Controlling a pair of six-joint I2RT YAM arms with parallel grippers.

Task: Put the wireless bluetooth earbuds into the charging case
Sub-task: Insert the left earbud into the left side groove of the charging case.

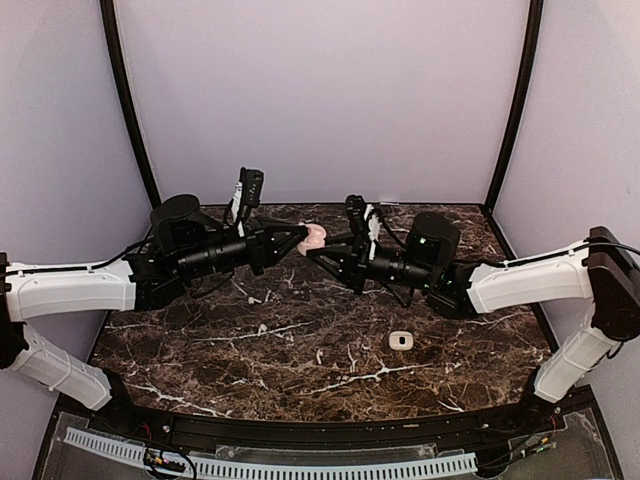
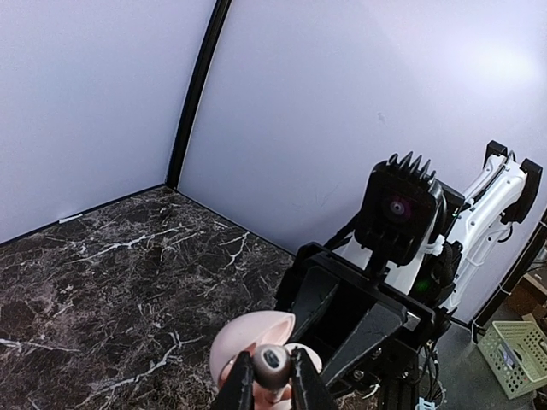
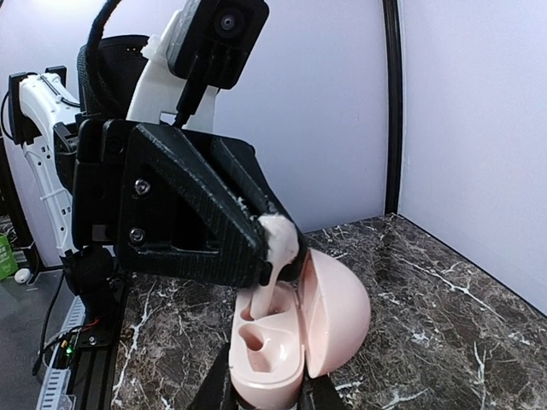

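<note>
Marble table, one pink case, one earbud

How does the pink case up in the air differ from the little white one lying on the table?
The pink case is held above the table by the right gripper; the white case lies alone on it. The pink case stands open, with the left gripper holding an earbud at its socket; the white case is untouched. Both are small and rounded.

Pale lilac walls — black corner posts — dark veined marble tabletop.
</note>
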